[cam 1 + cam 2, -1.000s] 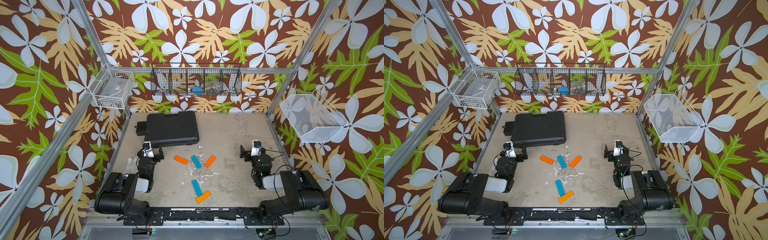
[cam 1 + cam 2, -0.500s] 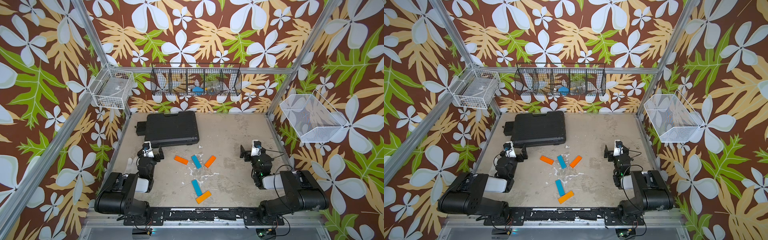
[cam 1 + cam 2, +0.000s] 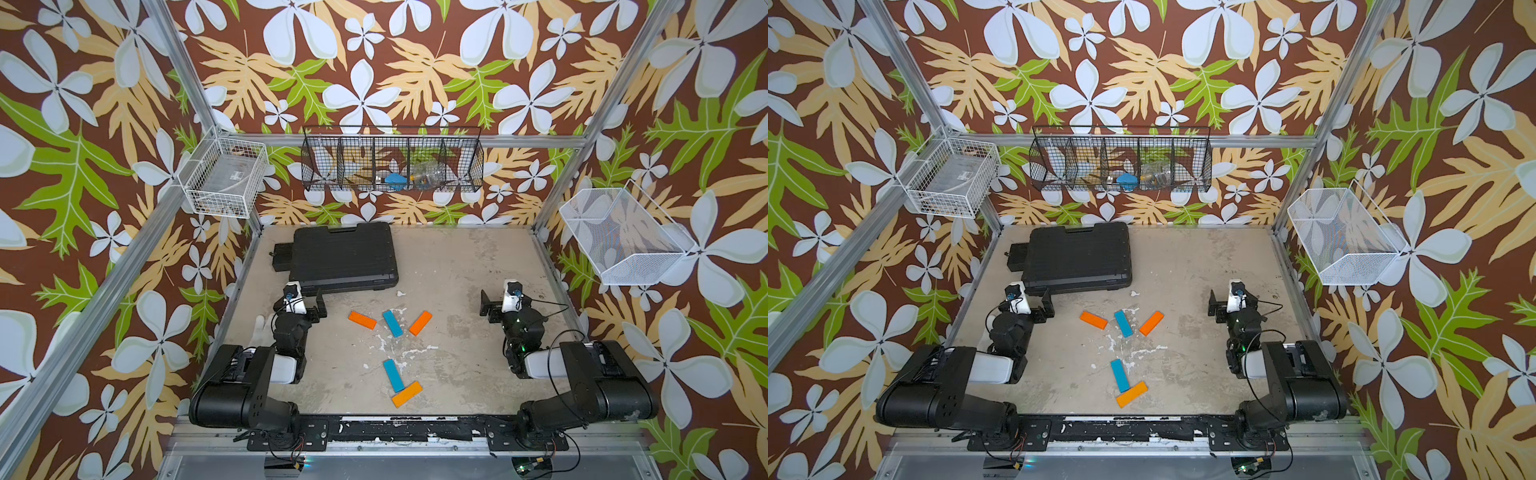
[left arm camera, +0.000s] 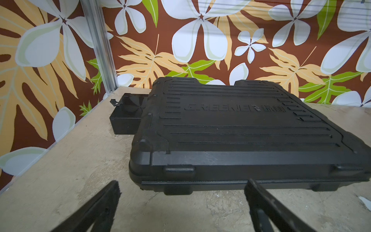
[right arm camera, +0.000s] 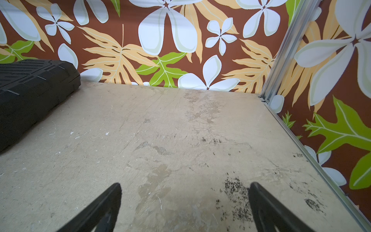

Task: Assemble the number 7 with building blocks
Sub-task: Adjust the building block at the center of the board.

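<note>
Shows nothing assembled yet; leaves all five blocks (image 3: 392, 323) loose on bench (image 3: 457, 266). Holds nothing in left tool (image 4: 182, 183) or right tool (image 5: 184, 185), both wide open. Needs every placement.

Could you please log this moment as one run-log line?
stage: nothing assembled yet | left gripper: open, empty | right gripper: open, empty | building blocks: three orange, two blue, loose on table

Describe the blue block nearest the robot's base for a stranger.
From the black case at the back of the table, come forward past a row of three blocks to a pair by the front edge. It is that pair's blue block; the other blue block lies between two orange blocks.
</note>
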